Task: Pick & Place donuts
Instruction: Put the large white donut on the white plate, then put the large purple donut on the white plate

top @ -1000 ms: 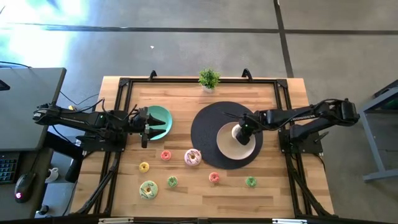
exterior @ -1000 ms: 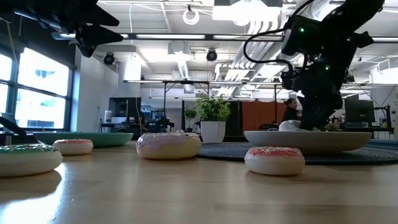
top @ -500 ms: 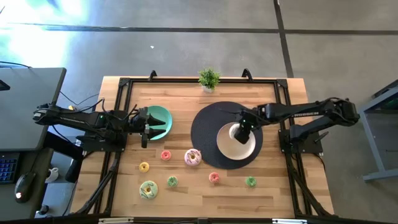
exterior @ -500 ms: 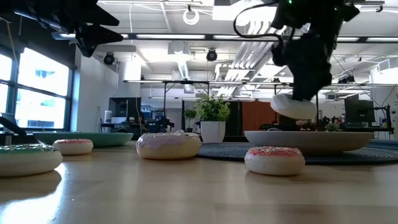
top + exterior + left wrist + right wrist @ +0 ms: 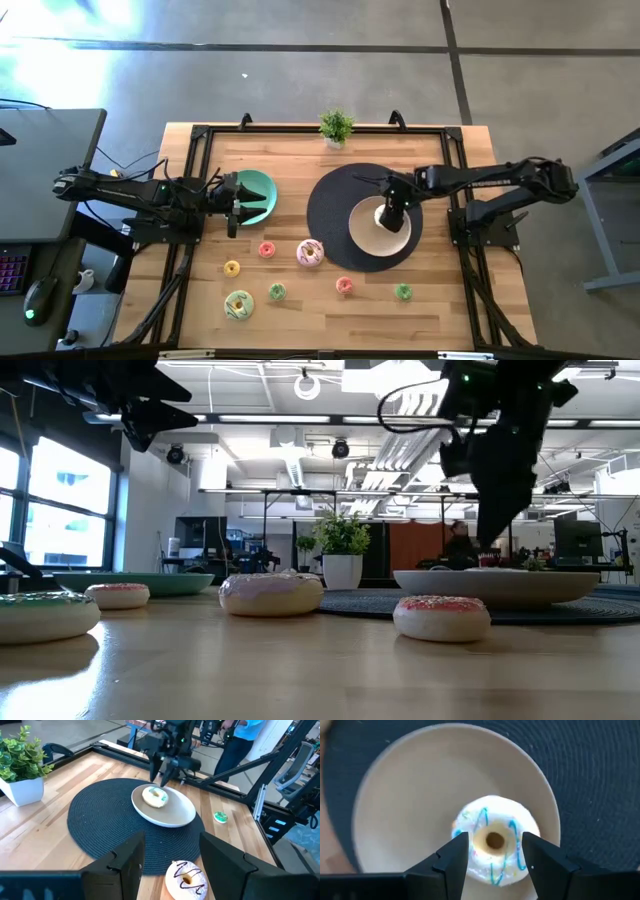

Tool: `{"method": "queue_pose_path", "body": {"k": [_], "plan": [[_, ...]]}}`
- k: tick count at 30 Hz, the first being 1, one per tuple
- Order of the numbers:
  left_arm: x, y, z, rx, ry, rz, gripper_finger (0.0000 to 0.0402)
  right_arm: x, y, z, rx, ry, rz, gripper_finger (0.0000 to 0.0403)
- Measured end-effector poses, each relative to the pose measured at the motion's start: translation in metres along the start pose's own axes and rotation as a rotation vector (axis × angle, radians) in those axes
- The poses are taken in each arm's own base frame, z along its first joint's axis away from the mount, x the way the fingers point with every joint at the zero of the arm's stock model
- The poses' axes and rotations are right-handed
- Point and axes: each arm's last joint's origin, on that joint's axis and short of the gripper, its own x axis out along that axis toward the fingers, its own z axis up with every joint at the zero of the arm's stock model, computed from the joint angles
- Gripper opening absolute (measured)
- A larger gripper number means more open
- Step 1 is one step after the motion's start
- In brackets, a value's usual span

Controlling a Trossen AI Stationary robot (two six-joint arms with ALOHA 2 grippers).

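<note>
A white donut with blue squiggles (image 5: 495,840) lies flat in the beige plate (image 5: 372,238), also seen in the left wrist view (image 5: 154,796). My right gripper (image 5: 495,838) hovers open just above it, pointing down, one finger on either side without touching (image 5: 165,776). Several more donuts lie on the wood toward the near edge: pink (image 5: 266,250), a large pink one (image 5: 310,253), yellow (image 5: 232,268), a large green-white one (image 5: 239,304), green (image 5: 277,292), pink (image 5: 344,286) and green (image 5: 403,292). My left gripper (image 5: 233,206) waits open over the teal plate (image 5: 258,192).
The beige plate sits on a round dark woven mat (image 5: 335,200). A small potted plant (image 5: 336,127) stands at the far edge. Black rails (image 5: 195,150) frame the table. Bare wood lies between the two plates and along the near edge.
My right gripper rose a little over the beige plate with the white donut in its fingers, then let it go. The donut has dropped and now lies flat on the plate beneath the fingers.
</note>
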Motion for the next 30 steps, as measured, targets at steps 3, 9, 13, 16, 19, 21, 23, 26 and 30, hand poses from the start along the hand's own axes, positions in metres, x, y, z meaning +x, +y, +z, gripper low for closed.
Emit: {"method": "queue_pose_path", "body": {"k": [3,9,13,16,19,21,23,26,30], "plan": [[0.0,0.0,0.0,0.0,-0.001,0.001,0.0186,-0.011,0.007,0.015,-0.024,-0.09,0.039,0.0182],[0.0,0.0,0.001,-0.003,-0.017,0.022,0.0186,-0.014,0.047,0.05,-0.252,-0.525,0.295,0.0182],[0.0,0.001,0.0,-0.003,-0.01,0.019,0.0186,0.016,0.076,0.058,-0.321,-0.627,0.39,0.0182],[0.0,0.0,0.0,-0.003,-0.01,0.018,0.0186,0.047,0.095,0.06,-0.357,-0.569,0.399,0.0182],[0.0,0.0,0.001,-0.004,-0.013,0.016,0.0186,0.074,0.11,0.064,-0.374,-0.512,0.358,0.0181],[0.0,0.0,0.001,-0.004,-0.012,0.017,0.0186,0.087,0.117,0.069,-0.386,-0.468,0.349,0.0181],[0.0,0.0,0.001,-0.003,-0.013,0.017,0.0186,0.098,0.124,0.076,-0.404,-0.435,0.333,0.0181],[0.0,0.001,0.001,-0.002,-0.017,0.026,0.0186,0.11,0.132,0.086,-0.413,-0.353,0.298,0.0181],[0.0,0.0,0.001,-0.001,-0.014,0.021,0.0186,0.122,0.138,0.093,-0.426,-0.213,0.257,0.0181]]}}
